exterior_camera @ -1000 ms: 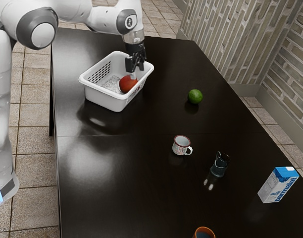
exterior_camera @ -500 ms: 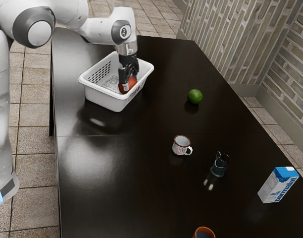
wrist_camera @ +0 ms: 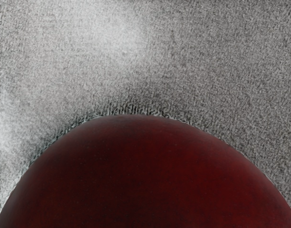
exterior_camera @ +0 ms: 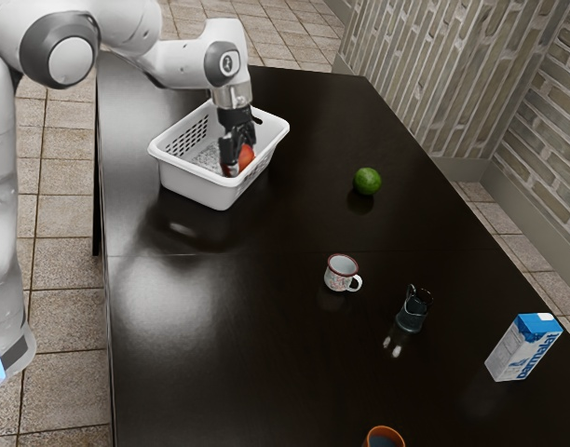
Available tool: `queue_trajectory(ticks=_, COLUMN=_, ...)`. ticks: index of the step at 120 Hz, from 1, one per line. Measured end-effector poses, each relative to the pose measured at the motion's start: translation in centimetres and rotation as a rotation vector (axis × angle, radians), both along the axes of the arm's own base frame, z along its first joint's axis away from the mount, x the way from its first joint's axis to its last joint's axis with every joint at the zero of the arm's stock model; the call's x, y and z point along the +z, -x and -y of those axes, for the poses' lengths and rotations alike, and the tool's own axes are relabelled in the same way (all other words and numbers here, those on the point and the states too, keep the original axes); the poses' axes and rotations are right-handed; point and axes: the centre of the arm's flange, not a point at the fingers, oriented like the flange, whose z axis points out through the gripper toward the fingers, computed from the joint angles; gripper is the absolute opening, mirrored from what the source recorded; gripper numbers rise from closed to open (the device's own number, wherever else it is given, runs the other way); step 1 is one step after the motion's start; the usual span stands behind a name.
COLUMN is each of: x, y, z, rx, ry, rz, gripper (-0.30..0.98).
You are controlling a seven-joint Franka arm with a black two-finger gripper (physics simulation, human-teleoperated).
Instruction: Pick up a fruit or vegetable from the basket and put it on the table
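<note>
Black claw [exterior_camera: 232,168] down in white basket [exterior_camera: 196,185], spread or pressed together: cannot tell | red fruit [exterior_camera: 247,157] in basket, beside claw; basket walls surround both | dark glossy worktop [exterior_camera: 201,345] | green fruit [exterior_camera: 367,181], mug [exterior_camera: 341,272], dark jug [exterior_camera: 413,312], milk carton [exterior_camera: 520,352], orange-rimmed cup [exterior_camera: 385,430], all outside basket | tiled floor [exterior_camera: 61,317], brick-patterned wall [exterior_camera: 443,84]

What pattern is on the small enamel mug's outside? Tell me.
White enamel mug: reddish speckles; best in the exterior view.
</note>
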Motion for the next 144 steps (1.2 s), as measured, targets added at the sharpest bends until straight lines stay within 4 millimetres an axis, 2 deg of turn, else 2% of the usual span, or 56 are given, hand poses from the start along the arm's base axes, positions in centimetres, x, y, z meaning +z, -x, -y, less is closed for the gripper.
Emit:
queue_trajectory(ticks=7, x=1.7, y=0.3, z=0.2, rx=-0.004, ry=-0.001, rz=0.033, gripper=0.39)
queue_trajectory(ticks=14, x=5.6, y=1.2, z=0.8, rx=-0.029, ry=-0.020, rz=0.101, gripper=0.38)
queue_trajectory(ticks=24, x=11.7, y=5.2, z=-1.0, rx=-0.013, ry=-0.064, rz=0.197, gripper=0.36)
queue_trajectory(ticks=28, x=13.8, y=6.1, z=-0.8, rx=-0.025, ry=-0.086, rz=0.226, gripper=0.36)
queue_trajectory(ticks=30, x=14.9, y=5.9, z=-0.1, rx=-0.043, ry=-0.099, rz=0.240, gripper=0.36)
queue_trajectory(ticks=35, x=18.2, y=3.5, z=4.1, rx=-0.142, ry=-0.137, rz=0.282, gripper=0.36)
queue_trajectory(ticks=42, x=20.6, y=0.9, z=9.7, rx=-0.261, ry=-0.160, rz=0.313, gripper=0.36)
queue_trajectory(ticks=49, x=21.3, y=-0.4, z=13.1, rx=-0.326, ry=-0.168, rz=0.317, gripper=0.36)
queue_trajectory(ticks=54, x=21.5, y=-1.2, z=14.6, rx=-0.352, ry=-0.174, rz=0.315, gripper=0.36)
queue_trajectory(ticks=61, x=23.0, y=-4.2, z=17.7, rx=-0.403, ry=-0.205, rz=0.330, gripper=0.36)
queue_trajectory(ticks=66, x=23.6, y=-5.7, z=20.1, rx=-0.443, ry=-0.212, rz=0.340, gripper=0.45)
queue_trajectory(ticks=74, x=24.2, y=-6.6, z=23.4, rx=-0.495, ry=-0.213, rz=0.355, gripper=0.51)
queue_trajectory(ticks=79, x=24.3, y=-6.8, z=24.7, rx=-0.515, ry=-0.210, rz=0.358, gripper=0.52)
queue_trajectory(ticks=86, x=24.4, y=-6.9, z=25.4, rx=-0.524, ry=-0.207, rz=0.360, gripper=0.54)
queue_trajectory(ticks=104, x=23.9, y=-7.0, z=25.6, rx=-0.520, ry=-0.195, rz=0.350, gripper=0.60)
queue_trajectory(ticks=115, x=23.0, y=-7.2, z=23.8, rx=-0.482, ry=-0.200, rz=0.323, gripper=0.63)
queue_trajectory(ticks=118, x=23.0, y=-7.2, z=24.6, rx=-0.491, ry=-0.218, rz=0.311, gripper=0.64)
queue_trajectory(ticks=125, x=23.8, y=-6.6, z=29.1, rx=-0.551, ry=-0.255, rz=0.279, gripper=0.66)
queue_trajectory(ticks=129, x=24.6, y=-5.7, z=30.8, rx=-0.566, ry=-0.267, rz=0.259, gripper=0.66)
queue_trajectory(ticks=135, x=26.7, y=-4.3, z=31.3, rx=-0.546, ry=-0.277, rz=0.236, gripper=0.67)
queue_trajectory(ticks=144, x=28.4, y=-2.6, z=30.0, rx=-0.471, ry=-0.222, rz=0.191, gripper=0.68)
